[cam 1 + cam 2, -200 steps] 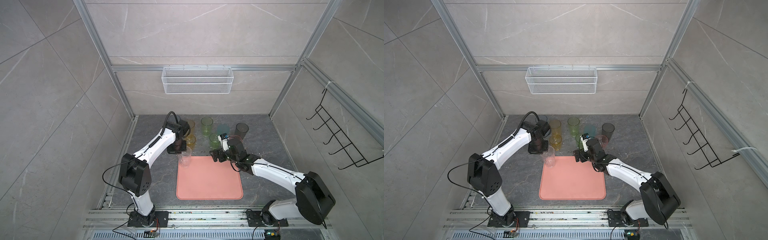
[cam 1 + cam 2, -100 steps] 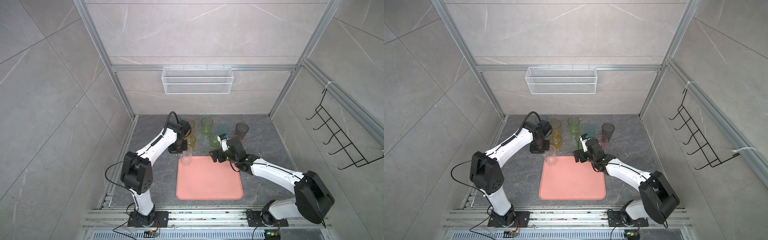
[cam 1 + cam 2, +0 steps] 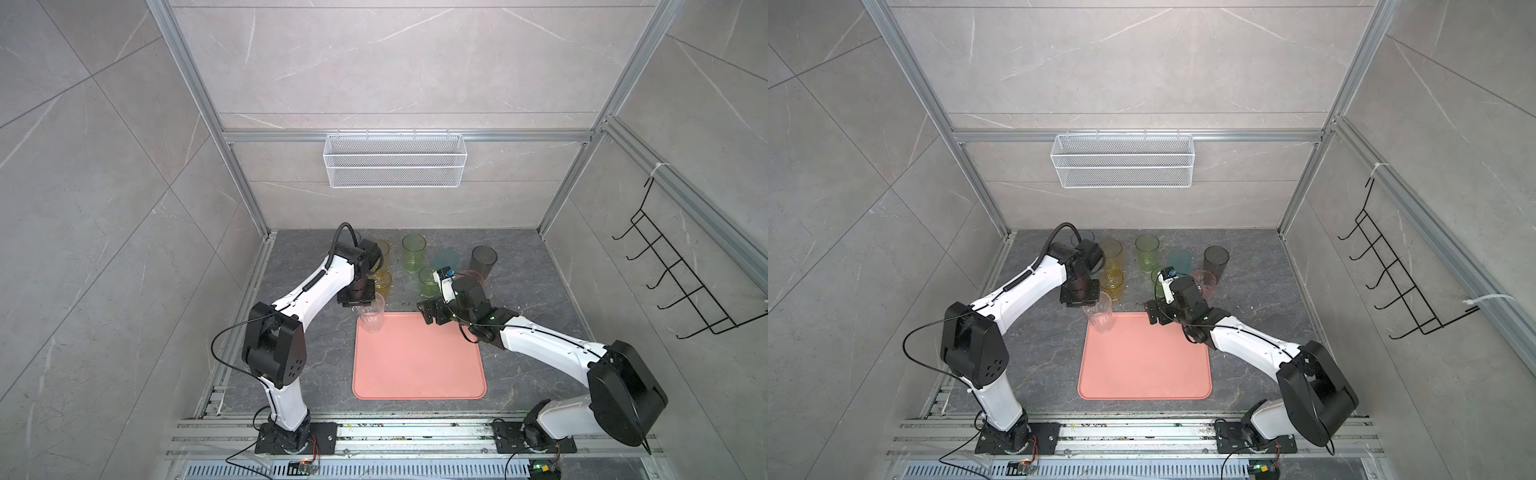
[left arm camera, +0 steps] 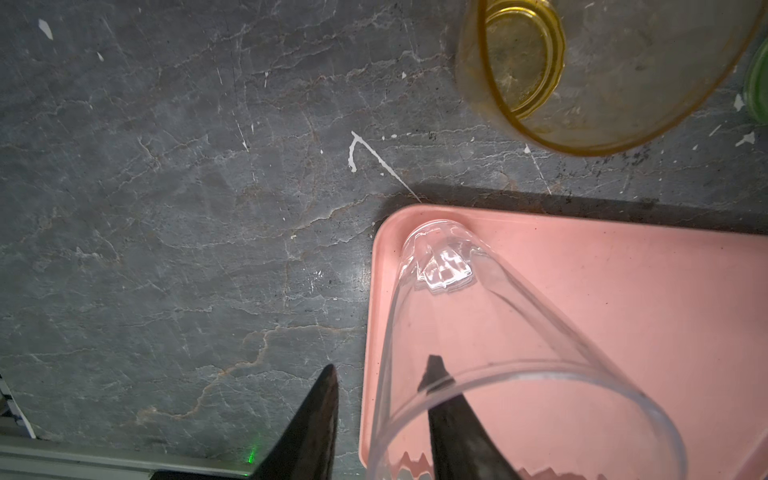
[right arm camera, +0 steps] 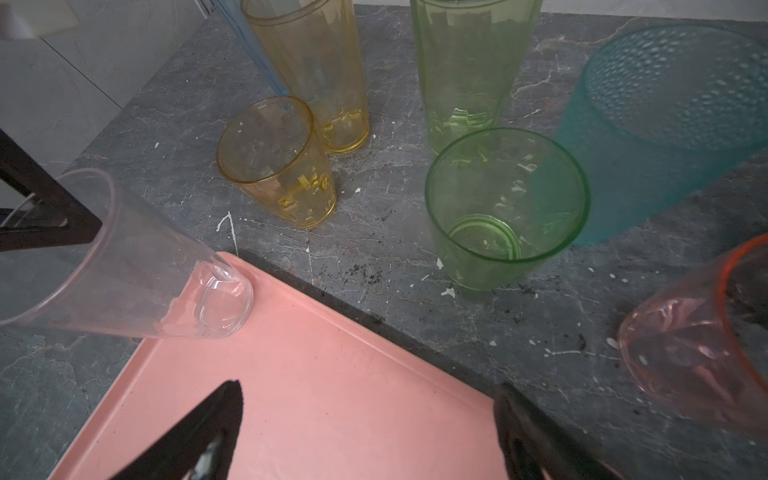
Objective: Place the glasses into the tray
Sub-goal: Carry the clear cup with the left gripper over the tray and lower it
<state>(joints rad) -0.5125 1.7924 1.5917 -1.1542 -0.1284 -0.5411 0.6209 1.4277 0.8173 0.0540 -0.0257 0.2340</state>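
Grey stone table (image 3: 523,299) carries the salmon-pink tray (image 3: 419,365), tinted glasses (image 3: 413,251) clustered beyond its far edge. A clear tumbler (image 3: 371,320) stands in the tray's far-left corner, the left gripper (image 4: 382,365) straddling its rim with jaws parted, not pinching. The right gripper (image 5: 369,386) hangs spread and empty above the far edge.

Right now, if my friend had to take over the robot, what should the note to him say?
The left gripper is open, one finger inside and one outside the clear glass, not pinching it.
The right gripper is open and empty, above the far edge of the tray.
Done: the clear glass stands in the tray's far left corner.
Left to do: eight on the table behind the tray: blue glass, tall amber glass, short amber glass, tall green glass, short green glass, teal glass, smoky glass, pink glass.
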